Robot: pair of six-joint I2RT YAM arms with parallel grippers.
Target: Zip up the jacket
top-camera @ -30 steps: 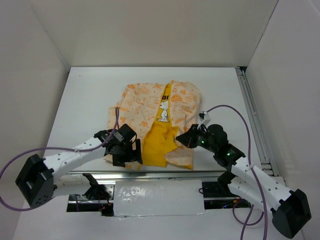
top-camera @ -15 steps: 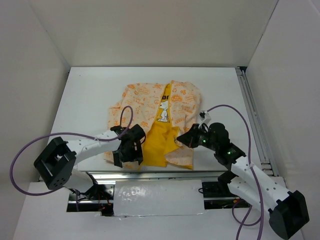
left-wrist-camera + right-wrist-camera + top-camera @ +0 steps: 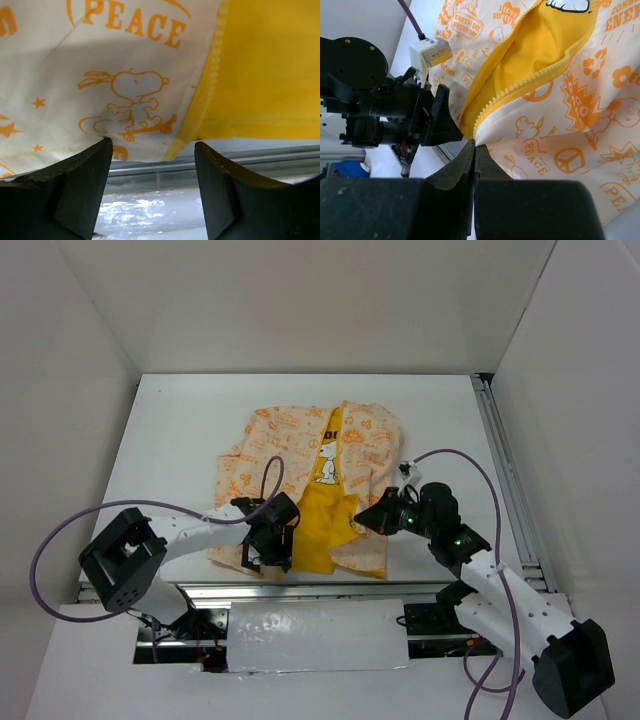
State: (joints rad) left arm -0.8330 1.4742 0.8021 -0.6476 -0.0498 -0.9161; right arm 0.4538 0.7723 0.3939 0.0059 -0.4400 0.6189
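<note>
The jacket (image 3: 300, 455) lies open on the white table, cream with orange print, its yellow lining showing down the middle. My left gripper (image 3: 268, 555) is open at the hem of the jacket's left panel. In the left wrist view (image 3: 152, 165) that panel's bottom corner and its yellow zipper strip (image 3: 210, 85) sit just above the gap between my fingers (image 3: 75, 190). My right gripper (image 3: 360, 520) is shut on the bottom zipper corner of the right panel (image 3: 560, 125), pinching it at the fingertips (image 3: 481, 165) and holding it slightly raised. The zipper is undone.
The table's front edge with a metal rail (image 3: 300, 588) runs just below the hem, with a shiny white strip (image 3: 318, 635) beneath it. My left arm's purple cable (image 3: 268, 472) loops over the jacket's left side. A rail (image 3: 505, 470) runs along the right edge.
My left arm has come down at the hem, near the panel's zipper corner. My right gripper has held its grip and barely moved.
</note>
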